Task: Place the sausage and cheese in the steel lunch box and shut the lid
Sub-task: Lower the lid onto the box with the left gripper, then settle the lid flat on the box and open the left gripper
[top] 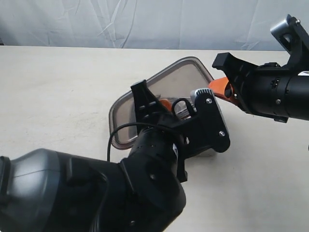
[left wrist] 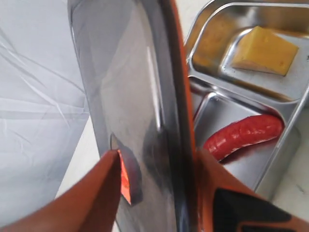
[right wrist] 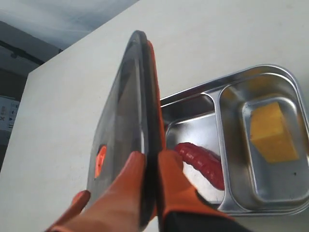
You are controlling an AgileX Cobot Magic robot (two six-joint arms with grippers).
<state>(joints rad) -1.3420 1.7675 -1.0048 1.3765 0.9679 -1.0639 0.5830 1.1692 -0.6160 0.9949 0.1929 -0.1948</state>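
Writing: none legible on the task's items; a white panel (right wrist: pixel 5 113) at the edge of the right wrist view carries dark marks too small to read. Left arm: black, fills the lower left of the exterior view and reaches up toward the middle, its wrist block covering most of the box there. Left gripper (left wrist: pixel 157 159): orange fingers (left wrist: pixel 96 193) part open around the lid's rim, one on each side. Right arm: black, enters from the right edge of the exterior view, roughly level. Right gripper (right wrist: pixel 152 157): orange fingers (right wrist: pixel 174 183) pressed onto the lid's rim, one to each face, at the lid's raised right end. Lid: dark, translucent, held tilted on edge by the right gripper, off the box – orange seal (left wrist: pixel 181 87) along its underside, orange valve tab (right wrist: pixel 100 162) at its centre. Whether its lower end touches the tabletop (top: pixel 58 87) cannot be told. Steel lunch box (right wrist: pixel 260 72): shiny, rounded corners, resting open on the tabletop just beside the lid's seal side. Sausage (left wrist: pixel 244 135): red, ridged, glossy, lying flat in the compartment nearer the lid. Cheese (left wrist: pixel 265 50): yellow-orange wedge, lying in the other compartment across the divider, apart from the sausage. Tabletop: pale cream. Backdrop (top: pixel 145 19): wrinkled white sheet behind the far edge.
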